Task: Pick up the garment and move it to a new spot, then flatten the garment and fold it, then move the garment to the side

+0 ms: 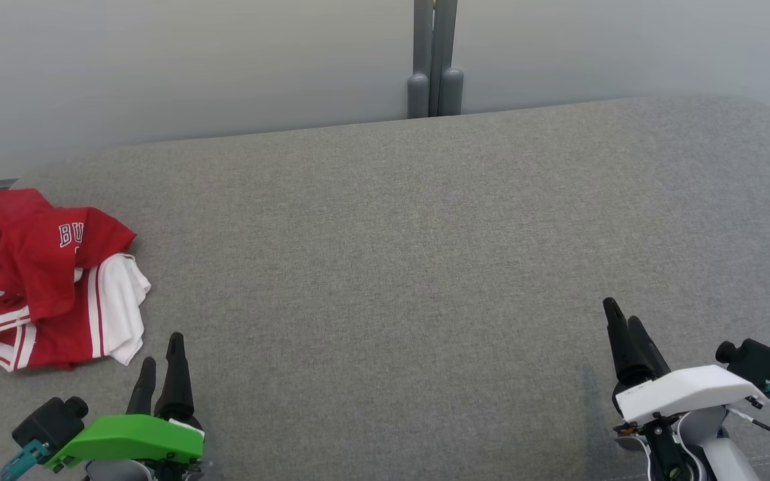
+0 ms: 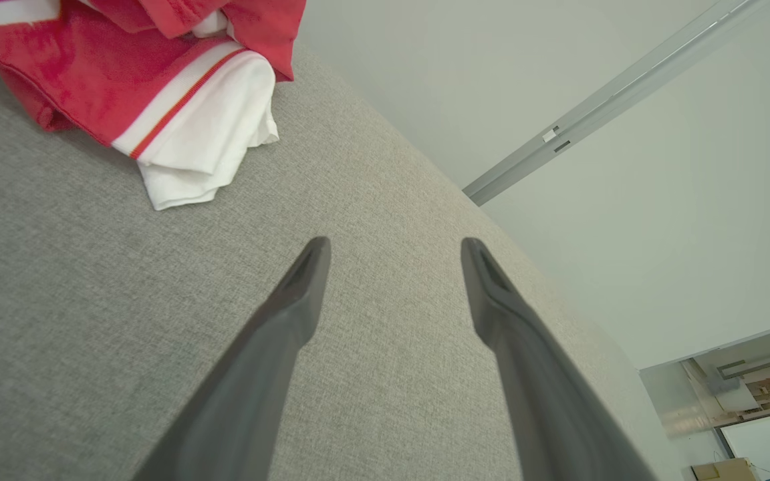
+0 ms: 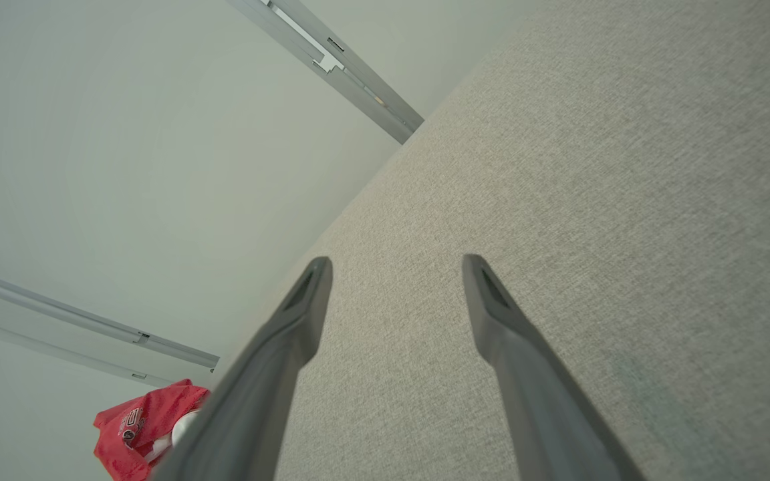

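Nothing's really started yet: the jersey [image 1: 44,280] sits crumpled at about 9 o'clock on the couch [image 1: 425,267], both the left gripper [image 1: 161,364] and right gripper [image 1: 622,321] spread wide and empty, so pickup, flattening, folding all remain.

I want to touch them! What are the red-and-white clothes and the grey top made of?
The crumpled red-and-white garment looks like thin, soft, matte cloth: it bunches into loose folds. The wide grey surface seems covered in matte woven fabric, showing a fine speckled weave; what lies underneath is hidden.
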Controlling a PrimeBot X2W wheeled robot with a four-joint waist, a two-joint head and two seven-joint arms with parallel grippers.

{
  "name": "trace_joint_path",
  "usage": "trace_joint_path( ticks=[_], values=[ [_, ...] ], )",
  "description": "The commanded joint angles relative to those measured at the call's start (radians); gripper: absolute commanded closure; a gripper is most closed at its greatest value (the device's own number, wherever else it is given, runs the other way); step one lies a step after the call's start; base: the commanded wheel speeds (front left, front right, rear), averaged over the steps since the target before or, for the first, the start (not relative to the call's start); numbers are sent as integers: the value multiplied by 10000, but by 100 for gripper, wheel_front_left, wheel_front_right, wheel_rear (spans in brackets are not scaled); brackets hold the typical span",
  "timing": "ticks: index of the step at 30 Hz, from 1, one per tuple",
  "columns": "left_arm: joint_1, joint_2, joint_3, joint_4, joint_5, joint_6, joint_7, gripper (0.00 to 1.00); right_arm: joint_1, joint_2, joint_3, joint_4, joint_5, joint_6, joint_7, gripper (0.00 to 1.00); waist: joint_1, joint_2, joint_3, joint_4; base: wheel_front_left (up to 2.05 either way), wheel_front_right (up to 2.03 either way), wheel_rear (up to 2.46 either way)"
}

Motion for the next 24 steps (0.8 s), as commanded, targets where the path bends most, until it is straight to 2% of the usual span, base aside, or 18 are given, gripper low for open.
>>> trace_joint_path(
  ticks=[1,24],
  values=[
    [-231,73,-36,-73,337,61,-109,0,-228,-67,44,-96,-327,3,-118,0,0,0,1,0,0,0,0],
    [-307,101,-320,233,3121,444,-801,0,-327,-45,323,-16,-3164,4,-769,0,0,0,49,10,0,0,0]
  ],
)
